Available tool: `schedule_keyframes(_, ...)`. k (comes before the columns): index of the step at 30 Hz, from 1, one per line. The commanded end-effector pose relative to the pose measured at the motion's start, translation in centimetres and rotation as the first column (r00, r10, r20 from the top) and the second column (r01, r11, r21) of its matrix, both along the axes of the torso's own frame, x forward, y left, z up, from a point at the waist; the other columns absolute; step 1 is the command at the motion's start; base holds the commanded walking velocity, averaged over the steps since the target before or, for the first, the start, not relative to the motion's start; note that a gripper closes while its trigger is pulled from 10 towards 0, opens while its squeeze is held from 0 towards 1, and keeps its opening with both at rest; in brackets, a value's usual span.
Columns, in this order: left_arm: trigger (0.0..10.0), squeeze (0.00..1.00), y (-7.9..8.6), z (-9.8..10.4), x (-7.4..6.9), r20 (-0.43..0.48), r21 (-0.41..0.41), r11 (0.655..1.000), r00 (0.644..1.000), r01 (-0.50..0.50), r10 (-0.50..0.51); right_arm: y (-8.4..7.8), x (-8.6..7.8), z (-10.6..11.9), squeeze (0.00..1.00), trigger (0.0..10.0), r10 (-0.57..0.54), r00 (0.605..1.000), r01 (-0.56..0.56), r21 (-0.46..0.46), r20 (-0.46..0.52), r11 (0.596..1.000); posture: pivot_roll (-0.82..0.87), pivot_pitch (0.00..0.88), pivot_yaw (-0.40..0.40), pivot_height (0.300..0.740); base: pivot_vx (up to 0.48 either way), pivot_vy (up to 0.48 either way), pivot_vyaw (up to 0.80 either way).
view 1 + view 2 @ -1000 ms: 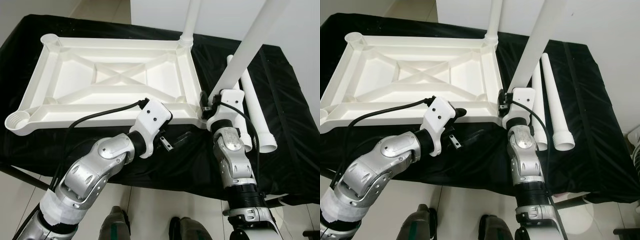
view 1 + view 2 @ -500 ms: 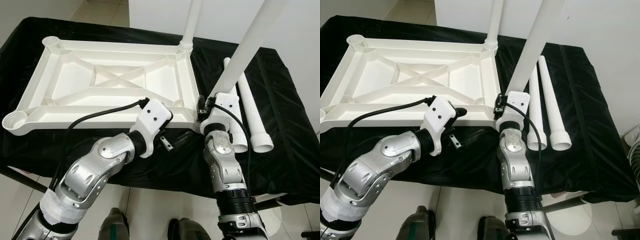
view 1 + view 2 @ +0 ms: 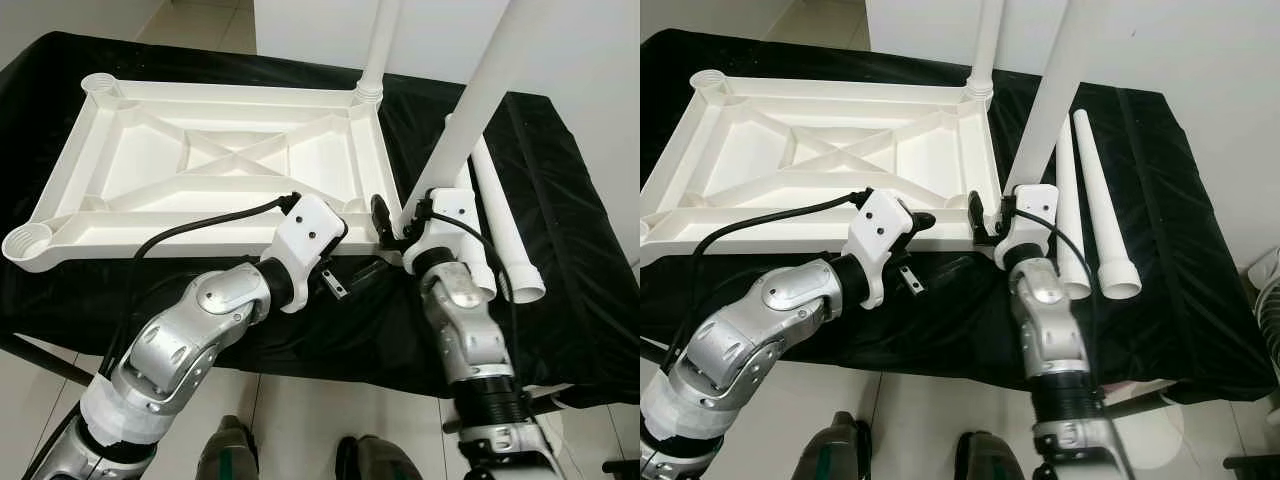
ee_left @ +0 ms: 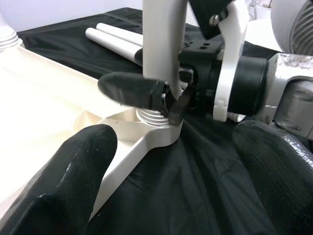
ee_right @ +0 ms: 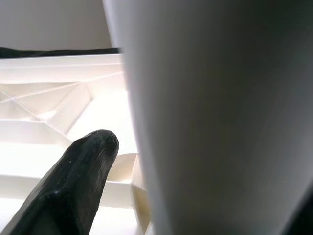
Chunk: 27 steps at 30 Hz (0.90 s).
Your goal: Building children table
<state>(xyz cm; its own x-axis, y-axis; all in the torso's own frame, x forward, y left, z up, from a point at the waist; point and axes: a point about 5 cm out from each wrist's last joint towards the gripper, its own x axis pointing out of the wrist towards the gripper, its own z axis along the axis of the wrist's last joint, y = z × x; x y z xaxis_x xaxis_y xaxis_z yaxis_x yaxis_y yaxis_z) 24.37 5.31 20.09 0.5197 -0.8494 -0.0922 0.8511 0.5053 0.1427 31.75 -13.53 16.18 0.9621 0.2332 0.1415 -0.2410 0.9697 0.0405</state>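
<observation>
A white plastic tabletop [image 3: 210, 170] is laid upside down on a black cloth [image 3: 560, 290], its ribbed underside facing up. A white leg [image 3: 470, 110] is stood, slightly tilted, in the corner socket [image 4: 155, 128] nearest the robot's right side, its threaded end seen just entering the socket. A second upright leg [image 3: 378, 45] is seated in the far corner on the same side. Two loose legs [image 3: 1095, 215] are laid side by side on the cloth just beyond the tilted leg.

The right gripper [image 3: 392, 222] is open around the base of the tilted leg, one black finger [image 4: 134, 89] standing clear of its side just above the socket; in the right wrist view the leg is seen directly beside a fingertip [image 5: 80, 169].

The left gripper [image 3: 940, 248] is held just beside the tabletop's near edge, close to the same corner. Its fingers [image 4: 73, 171] are spread wide apart and nothing is grasped; the socket lies ahead of them.
</observation>
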Motion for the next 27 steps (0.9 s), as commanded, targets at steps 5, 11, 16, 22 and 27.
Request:
schedule_keyframes(5, 10.0, 0.00, 0.0, 0.0, -0.1, -0.007, 0.003, 0.998, 0.998, 0.061, -0.061, -0.9, 0.3, 0.0, 0.00, 10.0, 0.221, 0.975, -0.223, -0.065, -0.034, 0.973, 0.10, 0.096, -0.017, 0.740, 0.000, 0.000, 0.00)
schedule_keyframes(11, 10.0, 0.00, -0.1, 0.1, -0.1, -0.008, 0.001, 0.998, 0.998, 0.066, -0.066, -1.7, 0.8, -0.4, 0.00, 10.0, 0.324, 0.944, -0.329, -0.117, -0.059, 0.937, 0.10, 0.097, -0.009, 0.740, 0.000, 0.000, 0.00)
schedule_keyframes(16, 10.0, 0.00, -0.2, 0.2, -0.1, -0.007, 0.001, 0.997, 0.997, 0.075, -0.075, -2.1, 1.3, -0.7, 0.00, 10.0, 0.387, 0.917, -0.397, -0.146, -0.092, 0.906, 0.10, 0.101, -0.006, 0.740, 0.000, 0.000, 0.00)
schedule_keyframes(22, 10.0, 0.00, -0.4, 0.3, -0.1, -0.008, 0.000, 0.997, 0.997, 0.082, -0.082, -2.6, 2.0, -0.7, 0.00, 8.5, 0.424, 0.900, -0.436, -0.170, -0.103, 0.884, 0.10, 0.103, -0.004, 0.740, 0.000, 0.000, 0.00)
schedule_keyframes(27, 10.0, 0.00, -0.4, 0.3, -0.2, -0.011, -0.001, 0.996, 0.996, 0.084, -0.084, -2.9, 2.4, -0.7, 0.00, 0.3, 0.444, 0.890, -0.456, -0.192, -0.107, 0.869, 0.10, 0.106, -0.005, 0.740, 0.000, 0.000, 0.00)
